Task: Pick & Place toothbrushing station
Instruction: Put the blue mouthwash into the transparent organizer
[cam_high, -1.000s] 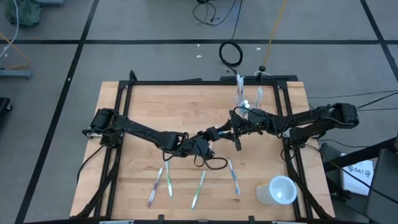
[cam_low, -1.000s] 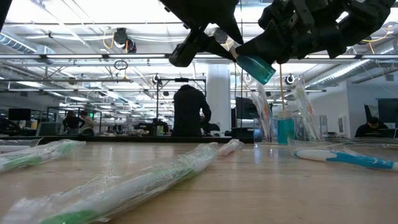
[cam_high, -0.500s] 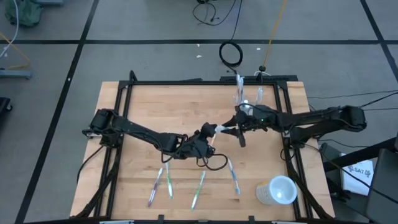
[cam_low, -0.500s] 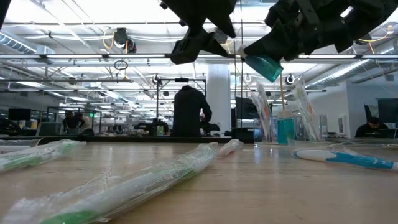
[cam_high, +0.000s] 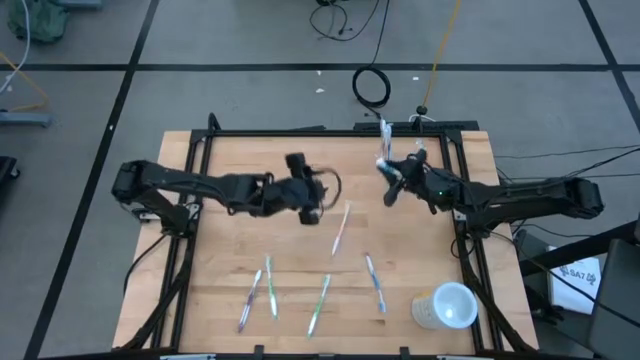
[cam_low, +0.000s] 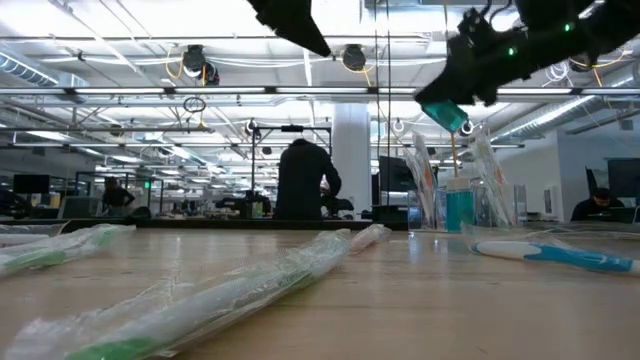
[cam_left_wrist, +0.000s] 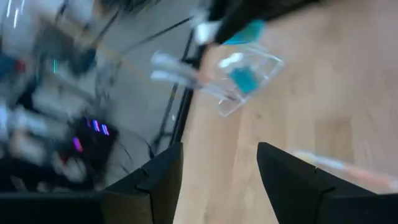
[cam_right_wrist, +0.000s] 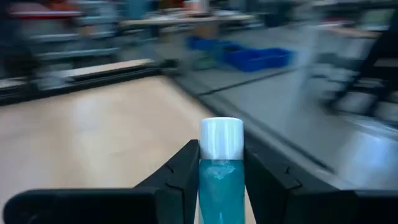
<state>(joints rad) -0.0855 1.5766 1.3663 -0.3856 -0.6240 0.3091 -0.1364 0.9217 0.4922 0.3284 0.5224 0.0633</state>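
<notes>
My right gripper (cam_high: 391, 183) is shut on a small blue white-capped tube (cam_right_wrist: 221, 165), up in the air beside the clear tumbler (cam_low: 457, 204) at the table's far right. The tumbler stands on its base with toothbrushes (cam_high: 384, 148) and a blue tube in it; it also shows in the left wrist view (cam_left_wrist: 247, 73). My left gripper (cam_high: 306, 196) is open and empty over the table's middle left. A wrapped toothbrush (cam_high: 340, 228) lies flat on the table between the two grippers. My right gripper pinches the tube's blue body (cam_right_wrist: 220, 177) between its two fingers, and the white cap (cam_right_wrist: 221, 137) sticks out past the fingertips. The tube is lifted clear of the table and hangs tilted in the low view (cam_low: 446, 112).
Several wrapped toothbrushes (cam_high: 271, 290) lie along the table's near part, one with a blue handle (cam_high: 376, 283). A larger whitish cup (cam_high: 446, 306) lies at the near right corner. A black frame (cam_high: 300, 131) runs round the table. People stand in the room behind.
My left gripper has parted from my right gripper and drawn back toward the table's left and far edge, uncovering the toothbrush lying in the middle. My right gripper has carried the tube toward the far edge, close to the tumbler.
</notes>
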